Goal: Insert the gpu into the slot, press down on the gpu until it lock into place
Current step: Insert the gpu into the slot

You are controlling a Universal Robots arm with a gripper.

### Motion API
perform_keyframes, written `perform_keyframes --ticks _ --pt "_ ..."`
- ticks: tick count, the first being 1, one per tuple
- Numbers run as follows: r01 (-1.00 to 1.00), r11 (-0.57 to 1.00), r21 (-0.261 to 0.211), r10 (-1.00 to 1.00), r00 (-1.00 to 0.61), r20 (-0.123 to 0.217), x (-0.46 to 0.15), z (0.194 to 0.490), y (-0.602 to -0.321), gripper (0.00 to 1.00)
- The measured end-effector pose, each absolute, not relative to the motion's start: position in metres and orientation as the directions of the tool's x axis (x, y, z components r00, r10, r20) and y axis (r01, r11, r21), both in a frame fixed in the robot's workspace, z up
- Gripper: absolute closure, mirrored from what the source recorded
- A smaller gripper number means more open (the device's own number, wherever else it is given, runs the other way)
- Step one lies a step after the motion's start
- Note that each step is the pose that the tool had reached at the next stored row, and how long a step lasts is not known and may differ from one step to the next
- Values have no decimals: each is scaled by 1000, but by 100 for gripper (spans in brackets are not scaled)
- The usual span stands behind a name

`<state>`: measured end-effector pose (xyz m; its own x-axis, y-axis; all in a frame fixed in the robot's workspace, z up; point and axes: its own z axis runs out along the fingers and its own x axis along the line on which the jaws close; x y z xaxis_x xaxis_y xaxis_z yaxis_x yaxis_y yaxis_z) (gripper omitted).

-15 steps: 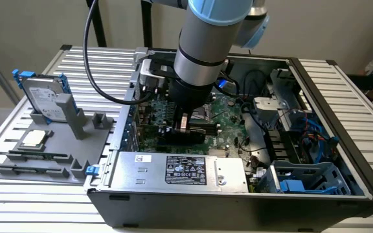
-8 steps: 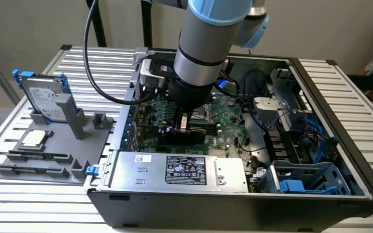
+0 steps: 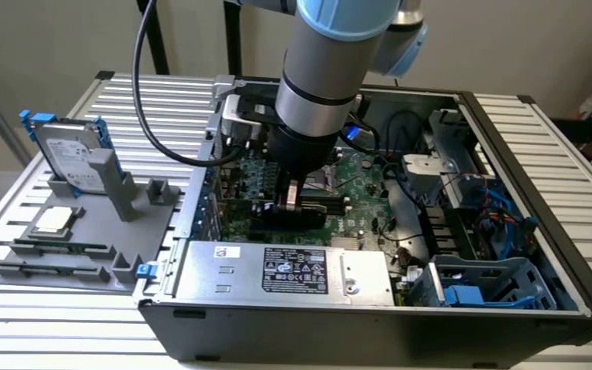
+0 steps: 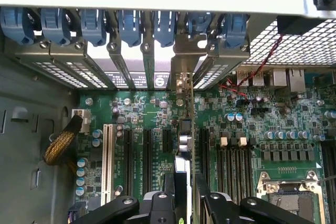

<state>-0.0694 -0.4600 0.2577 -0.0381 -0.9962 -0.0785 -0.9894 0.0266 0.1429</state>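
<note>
Inside the open computer case (image 3: pixel 378 331) my gripper (image 3: pixel 292 202) hangs just above the green motherboard (image 3: pixel 363 196). It is part open around the gpu (image 3: pixel 287 220), a flat black card standing upright on its edge. In the wrist view the gpu (image 4: pixel 187 135) runs edge-on away from between my fingers (image 4: pixel 157 205), and my fingers stand on both sides of it without clamping. The card's metal bracket (image 4: pixel 181 80) stands against the row of rear openings. The card's lower edge lies along the board between the black connectors. The slot is hidden under the card.
A silver labelled power-supply box (image 3: pixel 286 270) sits just in front of the card. Black memory slots (image 4: pixel 236 163) and the processor socket (image 4: pixel 287 188) lie beside it, as does a white connector (image 4: pixel 108 156). Blue latches (image 4: pixel 131 24) line the rear. A grey fixture (image 3: pixel 80 231) with a hard drive (image 3: pixel 68 150) stands outside the case.
</note>
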Motion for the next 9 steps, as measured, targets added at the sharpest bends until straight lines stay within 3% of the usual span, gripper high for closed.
perform_keyframes --ticks 9 --pt "-990 26 142 -996 -38 -79 -70 256 -460 74"
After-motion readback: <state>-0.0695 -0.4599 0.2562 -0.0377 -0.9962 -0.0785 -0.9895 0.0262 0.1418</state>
